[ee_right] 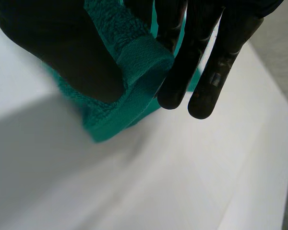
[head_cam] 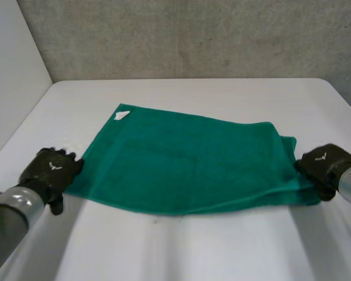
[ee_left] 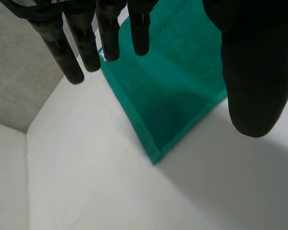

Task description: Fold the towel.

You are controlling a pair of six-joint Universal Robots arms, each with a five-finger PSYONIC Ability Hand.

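On the white table, a green towel stretches crosswise, arm to arm. The right hand pinches one end; the left hand is spread open at the other.

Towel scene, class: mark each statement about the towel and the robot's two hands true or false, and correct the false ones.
1. The towel is green. True.
2. The left hand clutches the towel in a fist. False: its fingers are straight and hold nothing.
3. The right hand pinches the towel's edge between thumb and fingers. True.
4. The towel hangs off the table. False: it lies wholly on the white tabletop.
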